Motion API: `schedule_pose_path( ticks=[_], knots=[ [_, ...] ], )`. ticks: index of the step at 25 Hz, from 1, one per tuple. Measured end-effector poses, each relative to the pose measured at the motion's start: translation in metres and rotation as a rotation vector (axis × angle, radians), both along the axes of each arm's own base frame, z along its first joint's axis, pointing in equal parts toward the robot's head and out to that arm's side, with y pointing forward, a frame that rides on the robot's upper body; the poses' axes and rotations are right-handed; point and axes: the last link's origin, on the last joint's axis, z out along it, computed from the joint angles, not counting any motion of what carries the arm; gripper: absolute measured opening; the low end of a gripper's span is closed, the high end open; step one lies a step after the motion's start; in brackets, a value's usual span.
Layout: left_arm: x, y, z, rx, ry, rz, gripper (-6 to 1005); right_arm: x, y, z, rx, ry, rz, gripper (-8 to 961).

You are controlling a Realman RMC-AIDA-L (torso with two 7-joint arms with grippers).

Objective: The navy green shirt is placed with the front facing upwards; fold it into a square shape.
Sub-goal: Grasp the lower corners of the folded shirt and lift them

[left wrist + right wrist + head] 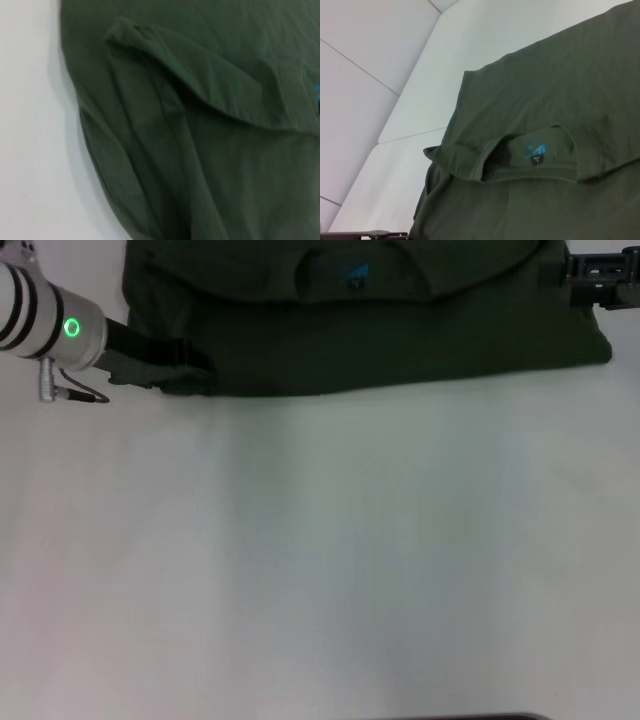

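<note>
Across the top of the head view lay the navy green shirt (400, 330), folded, on the white table (330, 570).
Its lower edge ran straight, with bare table below; the left gripper (185, 375) sat at its lower-left corner, the right gripper (600, 275) at the upper right edge; I cannot tell either's jaw state; the neck tag (535, 152) faced up.

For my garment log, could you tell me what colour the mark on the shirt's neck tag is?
Blue, on a black neck tag; the right wrist view shows it best.
</note>
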Motion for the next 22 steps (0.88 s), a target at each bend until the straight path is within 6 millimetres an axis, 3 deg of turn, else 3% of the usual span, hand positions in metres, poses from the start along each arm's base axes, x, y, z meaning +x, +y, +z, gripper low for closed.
schedule_pose_path(
  ticks=[4, 10, 14, 22],
  knots=[
    [0.005, 0.0, -0.003, -0.01, 0.001, -0.009, 574, 0.003, -0.002, 0.002, -0.001, -0.007, -0.009, 927],
    [0.009, 0.0, -0.002, -0.018, -0.014, -0.011, 296, 0.011, -0.002, 0.009, -0.03, -0.092, -0.033, 928],
    [0.016, 0.0, 0.008, -0.035, -0.025, -0.025, 115, 0.024, 0.004, 0.018, -0.069, -0.27, -0.076, 928],
    [0.018, 0.002, 0.02, -0.059, -0.022, -0.028, 34, 0.026, 0.018, 0.018, 0.001, -0.327, -0.081, 928]
  ],
)
